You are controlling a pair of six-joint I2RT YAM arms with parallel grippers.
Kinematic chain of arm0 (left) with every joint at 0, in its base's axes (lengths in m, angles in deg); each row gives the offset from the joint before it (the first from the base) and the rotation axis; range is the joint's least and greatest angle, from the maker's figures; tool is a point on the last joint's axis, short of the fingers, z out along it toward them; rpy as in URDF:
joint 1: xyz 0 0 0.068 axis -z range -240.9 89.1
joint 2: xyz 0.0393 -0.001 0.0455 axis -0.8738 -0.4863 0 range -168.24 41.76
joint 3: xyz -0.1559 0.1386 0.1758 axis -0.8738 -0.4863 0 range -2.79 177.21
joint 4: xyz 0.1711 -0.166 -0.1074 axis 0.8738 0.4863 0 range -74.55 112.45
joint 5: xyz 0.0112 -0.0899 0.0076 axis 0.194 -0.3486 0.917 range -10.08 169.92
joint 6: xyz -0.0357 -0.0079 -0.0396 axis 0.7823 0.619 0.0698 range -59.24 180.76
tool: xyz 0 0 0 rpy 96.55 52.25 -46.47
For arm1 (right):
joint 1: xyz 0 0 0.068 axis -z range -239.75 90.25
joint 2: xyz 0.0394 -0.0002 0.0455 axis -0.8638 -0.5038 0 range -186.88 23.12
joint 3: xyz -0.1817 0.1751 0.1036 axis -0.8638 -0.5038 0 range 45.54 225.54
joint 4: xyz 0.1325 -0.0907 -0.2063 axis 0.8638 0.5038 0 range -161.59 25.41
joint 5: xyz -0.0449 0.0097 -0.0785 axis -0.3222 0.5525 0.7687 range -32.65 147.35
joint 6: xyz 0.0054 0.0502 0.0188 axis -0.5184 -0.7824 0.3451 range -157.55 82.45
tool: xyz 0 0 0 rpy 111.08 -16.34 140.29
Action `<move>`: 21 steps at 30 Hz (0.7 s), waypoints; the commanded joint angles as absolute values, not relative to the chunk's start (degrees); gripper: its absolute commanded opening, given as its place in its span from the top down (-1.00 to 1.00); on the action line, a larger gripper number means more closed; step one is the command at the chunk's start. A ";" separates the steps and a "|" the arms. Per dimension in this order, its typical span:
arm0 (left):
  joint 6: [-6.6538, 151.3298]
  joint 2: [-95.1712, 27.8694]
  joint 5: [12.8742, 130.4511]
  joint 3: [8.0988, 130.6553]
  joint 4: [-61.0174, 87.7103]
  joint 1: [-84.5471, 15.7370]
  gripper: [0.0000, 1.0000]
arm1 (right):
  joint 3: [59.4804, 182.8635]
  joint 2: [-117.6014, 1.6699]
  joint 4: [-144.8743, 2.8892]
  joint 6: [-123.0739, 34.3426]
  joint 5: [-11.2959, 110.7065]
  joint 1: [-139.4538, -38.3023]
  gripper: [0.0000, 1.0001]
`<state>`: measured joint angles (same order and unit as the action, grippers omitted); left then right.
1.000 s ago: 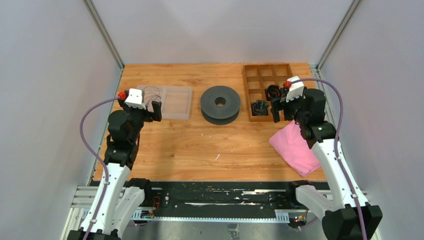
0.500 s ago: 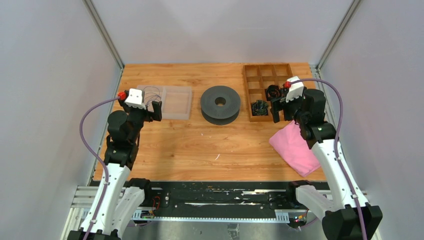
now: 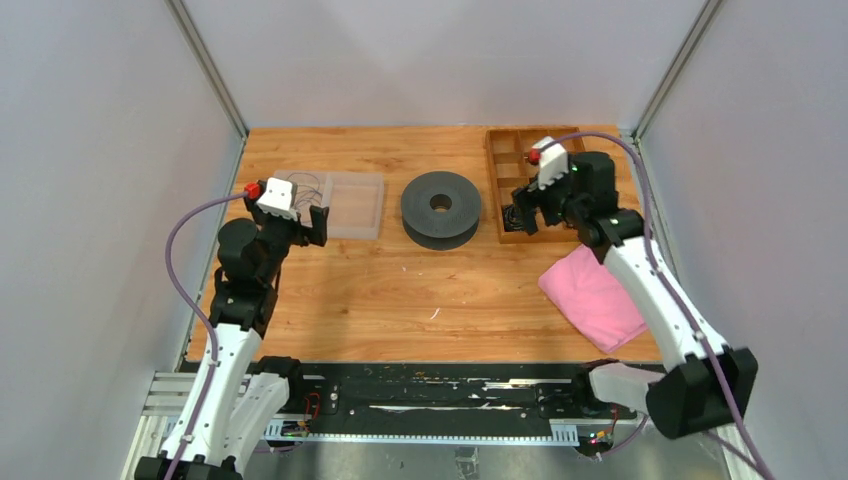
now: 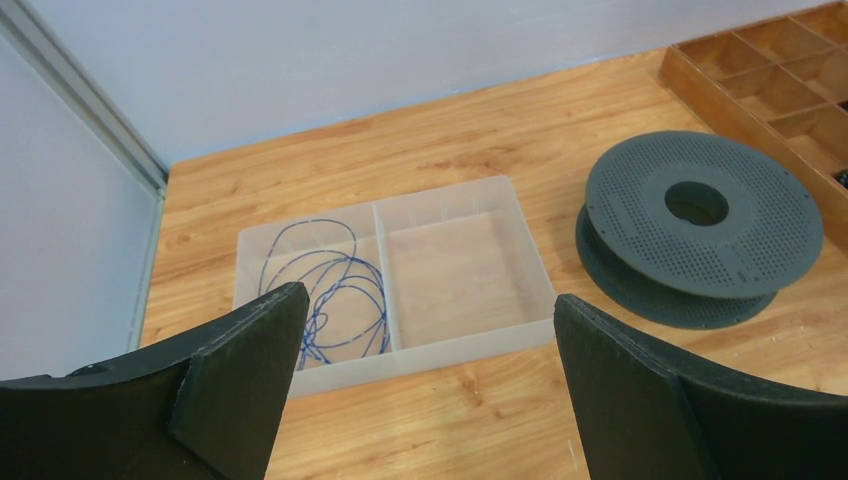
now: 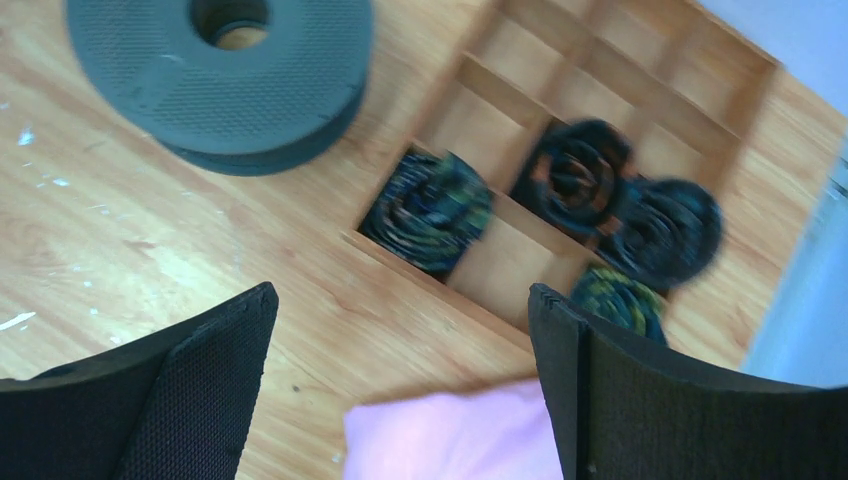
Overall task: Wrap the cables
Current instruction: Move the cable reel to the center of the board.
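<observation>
The cables [image 4: 330, 290] are thin bluish-black wires lying in loose loops in the left compartment of a clear plastic tray [image 4: 430, 345]. In the top view the cables [image 3: 305, 187] show faintly at the tray's [image 3: 350, 205] left end. My left gripper [image 3: 305, 228] [image 4: 428, 300] hovers open just short of the tray's near wall, nothing between its fingers. My right gripper [image 3: 535, 212] [image 5: 402, 290] stands open and empty above the near left corner of the wooden divided box [image 3: 492, 185].
A dark grey perforated spool [image 3: 440, 208] [image 4: 700, 225] lies flat between tray and box. Several tight dark coiled bundles [image 5: 430, 210] fill compartments of the wooden box [image 5: 480, 75]. A pink cloth [image 3: 592, 297] [image 5: 450, 430] lies at the near right.
My right arm has swung left and farther back, from the box's near right side to over its left part. The left gripper shifted slightly right. Both stay open.
</observation>
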<state>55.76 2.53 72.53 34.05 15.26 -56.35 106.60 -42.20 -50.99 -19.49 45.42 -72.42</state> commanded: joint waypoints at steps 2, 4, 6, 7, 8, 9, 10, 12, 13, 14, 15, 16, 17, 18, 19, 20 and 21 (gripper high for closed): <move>53.57 0.76 66.90 34.67 15.03 -57.04 -0.96 | 114.00 -54.35 -46.94 -15.27 42.45 -82.26 -0.89; 53.44 0.01 66.50 34.57 14.99 -57.04 -0.96 | 117.21 -60.02 -46.52 -15.41 41.57 -85.65 -0.89; 53.34 -0.47 66.32 34.45 14.86 -56.99 -0.96 | 121.05 -65.64 -45.65 -15.13 40.85 -88.72 -0.89; 53.31 -0.72 66.30 34.45 14.80 -57.03 -0.96 | 122.89 -69.16 -45.16 -14.81 40.83 -90.38 -0.88; 53.29 -0.93 66.29 34.35 14.64 -57.04 -0.96 | 124.52 -71.53 -44.79 -14.41 40.87 -91.86 -0.88; 53.29 -1.14 66.21 34.30 14.55 -56.99 -0.96 | 126.34 -73.88 -44.27 -14.01 40.73 -93.04 -0.88; 53.28 -1.45 66.27 34.32 14.57 -57.02 -0.96 | 128.33 -76.12 -43.73 -13.84 40.54 -94.06 -0.88; 53.29 -1.78 66.26 34.30 14.55 -57.04 -0.96 | 132.11 -80.75 -42.49 -13.83 39.99 -95.51 -0.89; 53.29 -1.80 66.23 34.35 14.55 -57.04 -0.96 | 133.82 -82.93 -41.88 -13.82 39.70 -95.88 -0.89; 53.34 -1.83 66.15 34.30 14.56 -57.03 -0.96 | 135.73 -84.99 -41.07 -13.75 39.16 -96.12 -0.89; 53.33 -1.79 66.12 34.30 14.57 -57.04 -0.96 | 137.51 -87.03 -40.33 -13.66 38.75 -96.33 -0.89; 53.34 -1.80 65.95 34.30 14.54 -57.04 -0.96 | 138.96 -88.66 -39.84 -13.64 38.62 -96.51 -0.89; 53.37 -1.91 65.86 34.22 14.51 -57.04 -0.96 | 140.25 -89.85 -39.70 -13.64 38.70 -96.60 -0.89; 53.30 -1.83 65.84 34.21 14.53 -56.99 -0.96 | 141.15 -91.71 -39.61 -13.60 38.64 -96.73 -0.89; 53.26 -1.84 65.86 34.21 14.57 -57.03 -0.96 | 142.06 -92.93 -39.65 -13.46 38.74 -96.71 -0.89; 53.24 -1.83 65.92 34.25 14.53 -57.04 -0.96 | 143.06 -93.84 -39.67 -13.22 39.23 -96.87 -0.89; 53.16 -1.72 65.84 34.22 14.51 -57.02 -0.96 | 143.69 -94.50 -39.63 -12.80 39.83 -96.99 -0.89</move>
<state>53.82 -1.93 66.78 34.05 15.55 -56.61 139.64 -91.89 -42.44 -14.50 39.46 -96.33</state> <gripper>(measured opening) 0.980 0.943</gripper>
